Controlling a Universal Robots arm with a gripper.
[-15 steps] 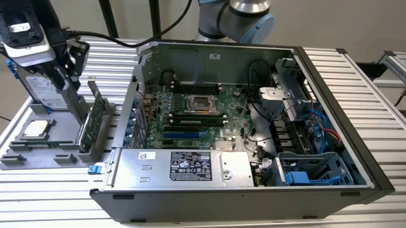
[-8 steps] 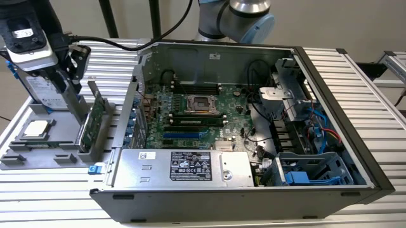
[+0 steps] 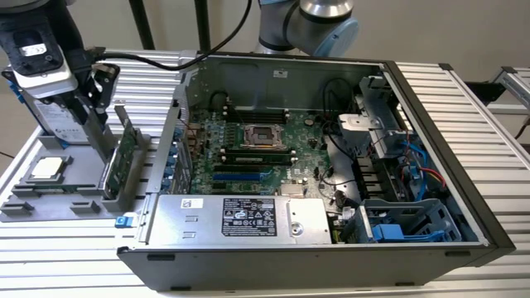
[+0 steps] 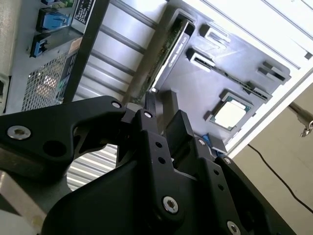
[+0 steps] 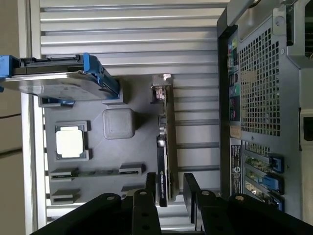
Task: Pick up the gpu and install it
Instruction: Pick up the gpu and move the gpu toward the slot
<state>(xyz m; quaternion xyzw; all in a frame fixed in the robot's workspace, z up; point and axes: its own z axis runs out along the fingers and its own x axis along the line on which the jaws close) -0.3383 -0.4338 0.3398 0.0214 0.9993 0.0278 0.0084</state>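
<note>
In the grey tray [image 5: 98, 159] on the counter beside the computer case [image 5: 259, 98], the graphics card [image 5: 169, 128] stands on edge under your open, empty jaws, so closing off-centre could tip or wedge it.

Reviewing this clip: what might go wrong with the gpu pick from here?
1. The gripper has its jaws open astride one end of the gpu, not its middle; gripped there, the card may tilt on lifting.
2. The gpu stands upright in a slot of the tray, beside the case; a skewed lift might scrape either.
</note>
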